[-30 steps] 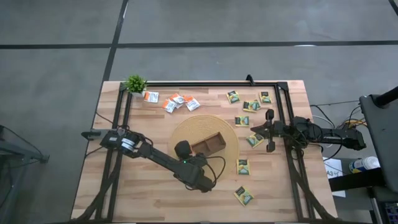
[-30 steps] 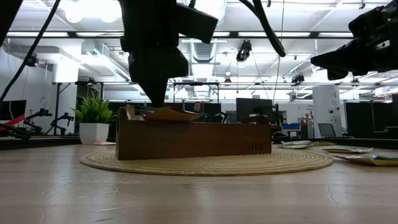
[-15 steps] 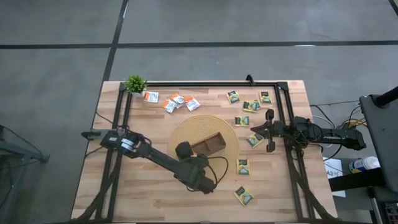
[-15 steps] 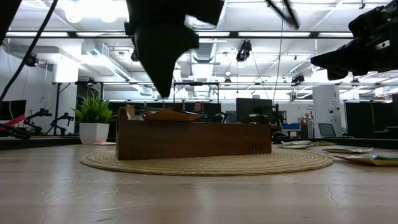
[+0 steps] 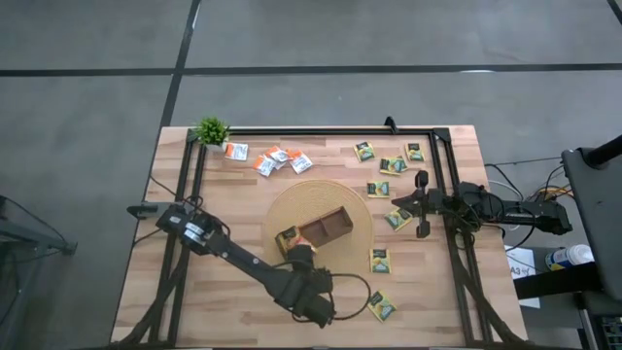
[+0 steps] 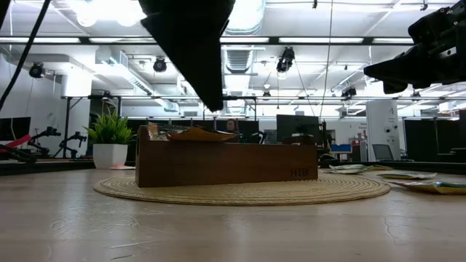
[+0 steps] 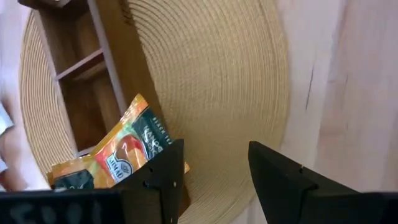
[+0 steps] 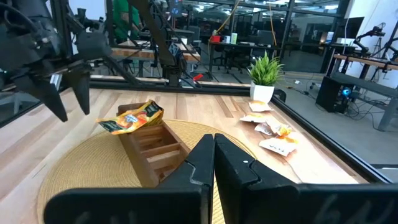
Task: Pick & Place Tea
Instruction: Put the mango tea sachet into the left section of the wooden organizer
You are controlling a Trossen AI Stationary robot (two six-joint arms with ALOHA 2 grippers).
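A yellow-orange and green tea sachet (image 5: 288, 240) lies across the rim at the left end of the brown wooden tray (image 5: 330, 227); it also shows as sachet (image 7: 118, 152) and sachet (image 8: 131, 117). The tray stands on a round woven mat (image 5: 355, 209). My left gripper (image 7: 214, 168) hangs open just above and to the near side of that tray end, left gripper (image 5: 299, 257), with nothing between its fingers. More tea sachets lie loose on the table: green-yellow ones (image 5: 379, 261) on the right, white-orange ones (image 5: 279, 157) at the far left. My right gripper (image 8: 214, 163) waits shut at the right, above the table.
A small potted plant (image 5: 211, 131) stands at the far left corner. A black frame (image 5: 321, 130) runs along the table's far edge and sides. Bare wood lies at the near left of the table (image 5: 175, 301). More green-yellow sachets (image 5: 381, 306) lie near the front right.
My left gripper has moved level off the tray's left end and drawn back toward the table's near edge, tipping flatter and rolling a little. Its finger gap is unchanged. The sachet it covered now lies uncovered on the tray's rim and has kept still.
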